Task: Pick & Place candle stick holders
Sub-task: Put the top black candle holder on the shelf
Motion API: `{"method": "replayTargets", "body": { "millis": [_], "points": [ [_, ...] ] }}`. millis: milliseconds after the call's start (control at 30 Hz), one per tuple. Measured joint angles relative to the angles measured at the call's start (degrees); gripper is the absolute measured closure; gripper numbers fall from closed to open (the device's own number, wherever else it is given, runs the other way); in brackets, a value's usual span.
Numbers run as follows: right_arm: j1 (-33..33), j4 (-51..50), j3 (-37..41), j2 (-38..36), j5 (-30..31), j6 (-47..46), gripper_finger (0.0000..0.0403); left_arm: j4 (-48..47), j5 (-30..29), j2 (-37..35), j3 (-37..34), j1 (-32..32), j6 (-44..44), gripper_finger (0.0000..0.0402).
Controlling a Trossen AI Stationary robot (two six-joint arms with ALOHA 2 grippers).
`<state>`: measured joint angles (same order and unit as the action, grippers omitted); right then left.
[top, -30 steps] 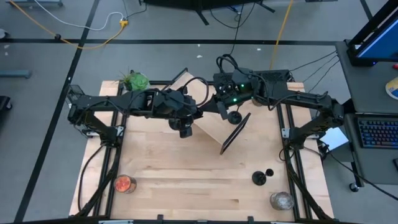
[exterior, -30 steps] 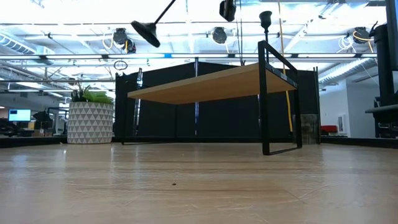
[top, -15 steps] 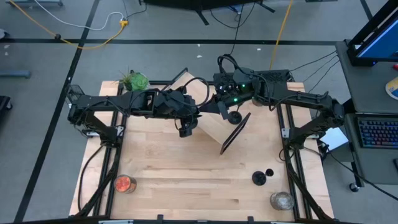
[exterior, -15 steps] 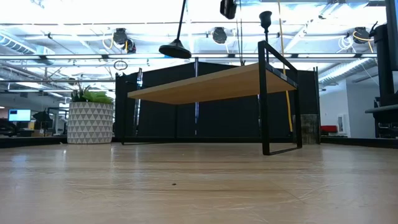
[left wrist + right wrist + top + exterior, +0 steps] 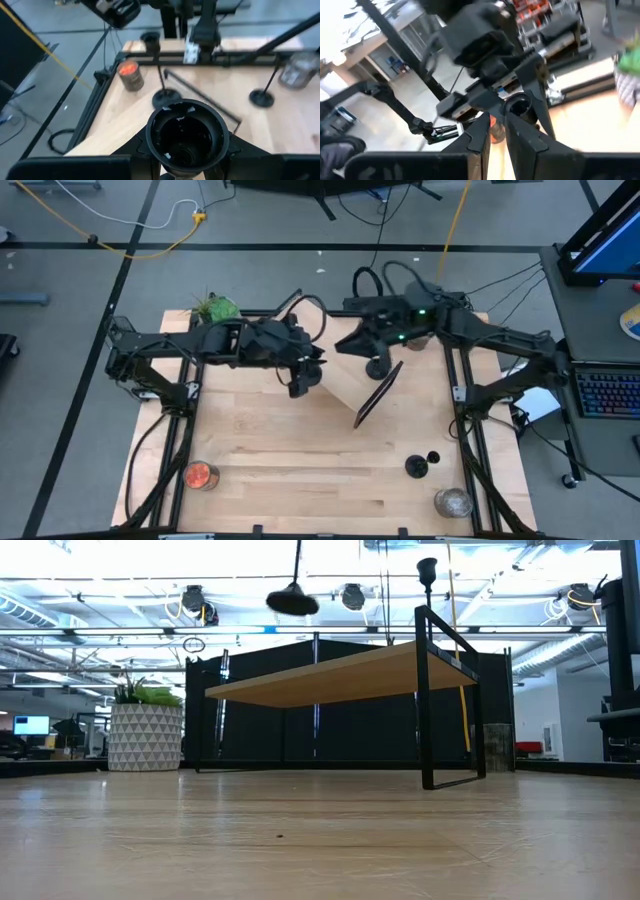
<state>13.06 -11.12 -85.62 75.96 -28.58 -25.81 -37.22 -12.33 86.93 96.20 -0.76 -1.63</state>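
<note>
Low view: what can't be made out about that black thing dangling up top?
1. Low view: the candle stick holder has its stem top cut off by the upper edge; the left gripper gripping it is out of frame.
2. Right wrist view: too blurred to show it.

The pale wooden desk (image 5: 290, 460) carried a small raised shelf with a light wood top and a thin black metal frame (image 5: 340, 680), set toward its far edge. A tall black candle stick holder (image 5: 427, 570) stood upright on that shelf's top at one corner. Another black candle stick holder stood on the boards near the front right. A red-filled glass jar (image 5: 200, 475) stood at the front left, a clear glass jar (image 5: 452, 502) at the front right, and a green plant in a patterned white pot (image 5: 144, 730) at the back left corner.
</note>
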Motion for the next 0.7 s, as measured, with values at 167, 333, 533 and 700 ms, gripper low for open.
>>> {"method": "replayTargets", "body": {
  "millis": [167, 333, 533, 700],
  "points": [
    [-0.04, -2.64, 0.0, -4.49, 0.21, 5.88, 0.0349, 4.17, 1.69, -0.04, 0.0, -0.01, 2.39, 0.0304],
    [-0.04, -6.82, 0.0, -8.06, 3.66, 8.23, 0.0349, 9.82, 2.29, 0.69, 0.0, -0.01, 3.74, 0.0304],
    [-0.04, -12.63, 0.06, -11.55, 6.06, 12.21, 0.0349, 15.8, 2.99, 3.9, 0.0, -0.01, 5.54, 0.0305],
    [-0.04, -12.57, 3.43, -15.15, 6.06, 13.48, 0.0349, 19.22, 3.5, 7.09, 0.0, -0.01, 7.47, 0.0305]
  ]
}}
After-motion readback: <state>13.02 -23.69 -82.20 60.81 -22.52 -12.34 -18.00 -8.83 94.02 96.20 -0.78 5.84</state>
